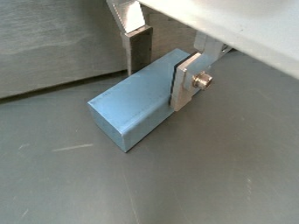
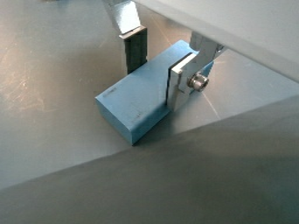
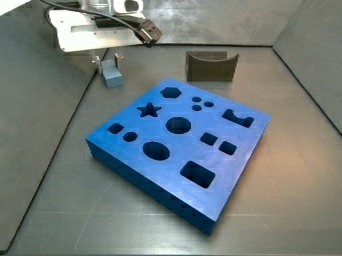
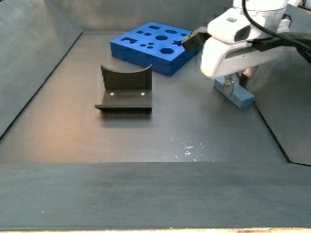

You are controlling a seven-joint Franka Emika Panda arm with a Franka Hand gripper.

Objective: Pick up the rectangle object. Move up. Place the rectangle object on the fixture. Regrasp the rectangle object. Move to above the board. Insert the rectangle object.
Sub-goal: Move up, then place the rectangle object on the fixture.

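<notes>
Currently my tool (image 1: pixel 158 66) straddles the rectangle object (image 1: pixel 138 107), fingers (image 2: pixel 184 79) against its two long faces at one end; grip looks closed on it, block resting on the surface (image 1: pixel 70 184). Step in hand, by my judgement: the pick-up. Best done by squeezing firmly, lifting straight up, no tilt. Farther off, the fixture (image 3: pixel 211 66) stands well apart; the board (image 3: pixel 181 140) lies beyond, untouched.

Gripper (image 1: pixel 160 63) low near the floor, silver fingers (image 1: pixel 184 80) pointing down, pads pressed on both sides of the rectangle object (image 1: pixel 140 105), white wrist housing (image 4: pixel 228 47) above, arm reaching from overhead
</notes>
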